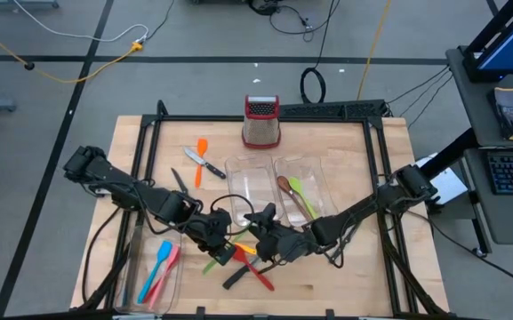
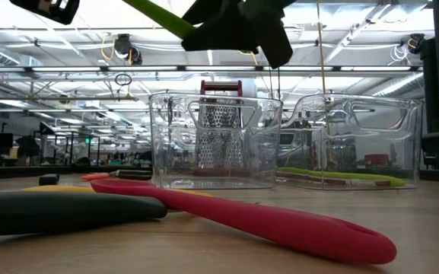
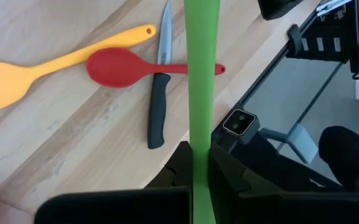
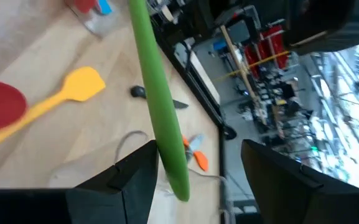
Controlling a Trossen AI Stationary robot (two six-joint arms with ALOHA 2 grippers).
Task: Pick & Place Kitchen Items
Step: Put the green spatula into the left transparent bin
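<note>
Red spoon (image 2: 265, 221) nearest; tray (image 1: 314, 169) holds green spoon (image 1: 302, 196); left tool (image 3: 199, 165) pinching green utensil (image 3: 201, 81); right tool (image 4: 195, 171) spread.

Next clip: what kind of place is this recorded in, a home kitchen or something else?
Not a kitchen: most likely a robotics lab or workshop hall. The wooden table stands on a grey floor strewn with cables, a computer desk with keyboard sits beside it, and exposed ceiling pipes run over rows of workstations.

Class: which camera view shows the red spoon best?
The left wrist view: the whole red spoon lies across a black-handled knife. The low view shows it edge-on, the right wrist view only its bowl, the high view most of it.
</note>
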